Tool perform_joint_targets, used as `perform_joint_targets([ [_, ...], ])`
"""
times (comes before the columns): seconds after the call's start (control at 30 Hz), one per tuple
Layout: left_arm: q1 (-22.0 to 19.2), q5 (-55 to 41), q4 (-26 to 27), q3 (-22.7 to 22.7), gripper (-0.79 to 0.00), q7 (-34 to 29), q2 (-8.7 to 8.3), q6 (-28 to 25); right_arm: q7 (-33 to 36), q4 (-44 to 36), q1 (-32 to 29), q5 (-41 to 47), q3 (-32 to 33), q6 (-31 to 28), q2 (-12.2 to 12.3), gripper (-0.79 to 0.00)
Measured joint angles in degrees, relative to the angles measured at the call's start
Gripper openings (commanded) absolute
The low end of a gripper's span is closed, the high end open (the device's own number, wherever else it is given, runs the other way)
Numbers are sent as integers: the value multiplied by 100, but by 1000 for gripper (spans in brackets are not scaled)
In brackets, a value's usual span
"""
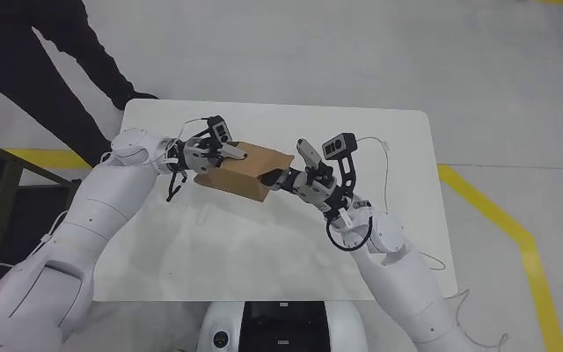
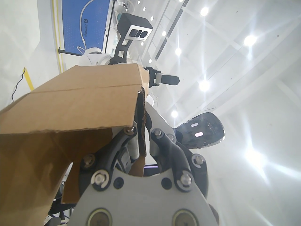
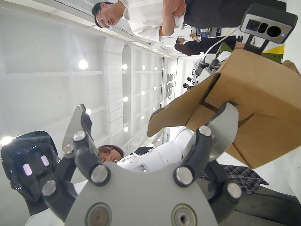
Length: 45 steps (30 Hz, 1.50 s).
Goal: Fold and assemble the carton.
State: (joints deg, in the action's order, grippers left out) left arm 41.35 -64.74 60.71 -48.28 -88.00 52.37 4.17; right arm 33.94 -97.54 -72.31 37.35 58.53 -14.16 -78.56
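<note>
Carton (image 1: 246, 169), brown cardboard, partly set up, over roughly the middle of the white worktop (image 1: 264, 255), a little toward its far side, held crosswise with one end toward each arm. Not resting on the surface but held well above it. Not yet closed at the end toward the right arm: one flap (image 3: 169, 111) sticking outward, a dark slit between panels beside it. Inside hidden, so contents not to be told. Worktop with rounded corners, standing on a pale floor (image 1: 493, 106) marked with yellow tape (image 1: 519, 242). Overhead, from the wrist views, a white ceiling (image 2: 235, 118) with rows of round lights (image 2: 204, 11), and a blue panel (image 2: 73, 12) farther off. Left gripper (image 1: 227, 151) at the carton's left end, fingers (image 2: 160, 124) closed on a cardboard wall, the edge of that wall passing between them. Right gripper (image 3: 155, 109) at the other end, fingers spread wide: one (image 3: 223, 118) pressed against the corner where the flaps meet, the other (image 3: 81, 116) free in the air, well apart from the cardboard.
</note>
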Motion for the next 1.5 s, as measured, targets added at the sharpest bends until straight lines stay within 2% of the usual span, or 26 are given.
perform_joint_targets([
  [0.23,-128,129,-315,-39,-785,0,-8,-167,-49,-188,-159,-141,279,5,49,0],
  [0.53,-280,730,-659,14,-785,0,65,-634,-180,-630,-295,-529,617,108,115,0],
  [0.73,-300,787,-655,22,-785,0,122,-624,-242,-772,-194,-1460,672,159,158,0],
  [1.03,-370,718,-496,84,-785,0,79,11,38,-1126,-140,-3808,952,313,316,0],
  [1.2,-535,958,-407,334,-785,0,9,373,236,-1150,-87,-4833,1073,342,395,0],
  [1.5,-831,701,-177,963,-785,0,-172,634,647,-1147,46,-5817,1140,273,494,0],
])
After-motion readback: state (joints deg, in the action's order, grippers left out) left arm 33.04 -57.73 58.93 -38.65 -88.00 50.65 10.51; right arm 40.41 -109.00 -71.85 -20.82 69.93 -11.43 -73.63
